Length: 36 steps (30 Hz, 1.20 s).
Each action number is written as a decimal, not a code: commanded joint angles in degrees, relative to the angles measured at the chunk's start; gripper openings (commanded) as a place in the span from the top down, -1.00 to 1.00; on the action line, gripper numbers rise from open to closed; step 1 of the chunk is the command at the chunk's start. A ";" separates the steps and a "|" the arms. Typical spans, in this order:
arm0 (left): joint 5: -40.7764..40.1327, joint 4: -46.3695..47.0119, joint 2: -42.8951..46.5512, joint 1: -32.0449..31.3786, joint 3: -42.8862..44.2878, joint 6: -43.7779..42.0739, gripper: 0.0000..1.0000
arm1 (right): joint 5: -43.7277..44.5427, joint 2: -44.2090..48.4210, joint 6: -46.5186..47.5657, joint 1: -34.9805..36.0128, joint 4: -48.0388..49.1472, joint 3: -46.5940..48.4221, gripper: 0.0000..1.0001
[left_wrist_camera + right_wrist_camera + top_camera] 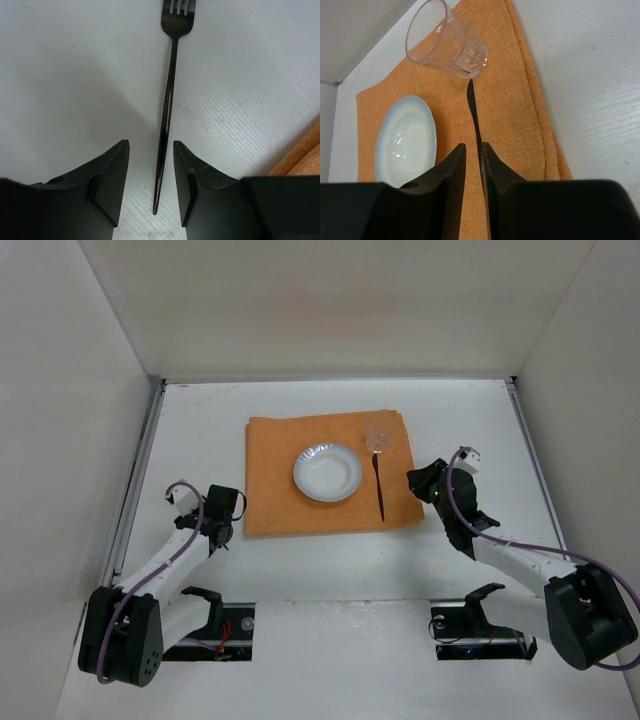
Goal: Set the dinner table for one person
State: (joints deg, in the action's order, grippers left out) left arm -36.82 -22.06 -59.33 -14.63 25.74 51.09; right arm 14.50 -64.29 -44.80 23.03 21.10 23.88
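Spreading under both arms, the dinner table (330,570) bore a fork (170,90) lying untouched between the partly parted jaws of the left gripper (151,145). Farther on, the right gripper (473,146), jaws narrow, pointed along a dark utensil (472,107) on the orange mat (520,100), near plate (405,140) and glass (445,40).

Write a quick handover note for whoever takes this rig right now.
Left gripper: open, astride the fork, which lies flat on the table left of the mat.
Right gripper: jaws nearly together, lined up with the knife; grip unclear.
Done: plate mid-mat, knife to its right, glass at the mat's far right corner.
To do: move fork onto the mat, left of the plate.
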 commanded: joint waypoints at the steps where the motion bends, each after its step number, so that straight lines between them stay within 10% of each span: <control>1: 1.13 5.44 -2.10 2.02 0.19 -3.01 0.25 | -0.70 -0.39 0.94 1.01 3.59 2.58 0.48; 15: 5.97 14.07 -8.61 6.33 -1.57 -5.21 0.59 | -1.84 -0.83 0.94 1.89 4.03 2.84 0.43; 25: 4.65 13.63 -0.45 6.07 -2.19 -7.50 0.92 | -0.62 0.75 1.11 1.45 4.03 2.23 -0.01; 36: -1.33 9.57 -0.16 -12.81 14.86 -19.35 0.93 | -0.44 -0.40 1.11 1.36 4.12 2.40 -0.04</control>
State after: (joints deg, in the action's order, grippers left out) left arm -36.01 -13.85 -57.65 -22.76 35.44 37.65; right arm 13.19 -64.77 -44.18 24.40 21.52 24.75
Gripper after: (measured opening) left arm 0.076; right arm 0.522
